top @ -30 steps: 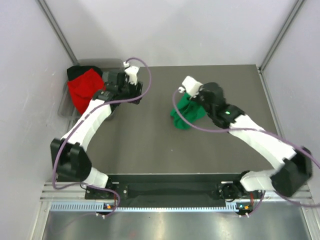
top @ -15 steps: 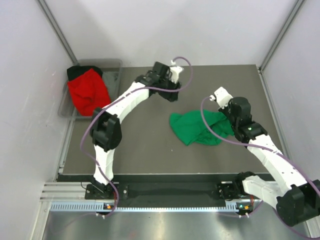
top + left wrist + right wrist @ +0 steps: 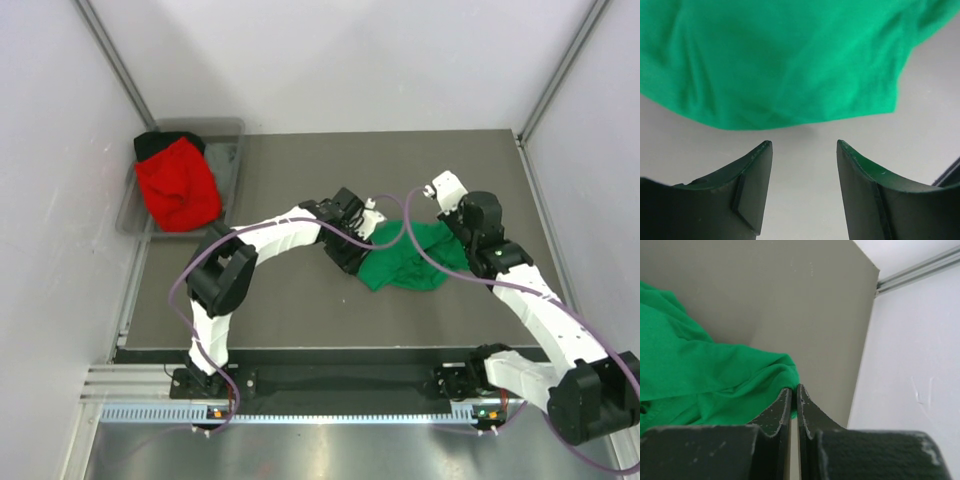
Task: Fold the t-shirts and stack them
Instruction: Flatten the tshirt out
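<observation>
Jaws of the left gripper (image 3: 802,150) stand wide apart with nothing between them. The green t-shirt (image 3: 780,60) lies crumpled on the table (image 3: 925,125) just ahead of their tips. The right gripper (image 3: 794,390) is closed tight, pinching an edge of that same shirt, whose cloth spreads to its left. Well apart from both grippers, the red t-shirt (image 3: 178,188) and black t-shirt (image 3: 150,143) sit in the grey bin (image 3: 229,150).

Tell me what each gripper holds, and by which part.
The right gripper is shut on the green t-shirt, pinching a fold at its edge. The left gripper is open just short of the cloth, holding nothing.
</observation>
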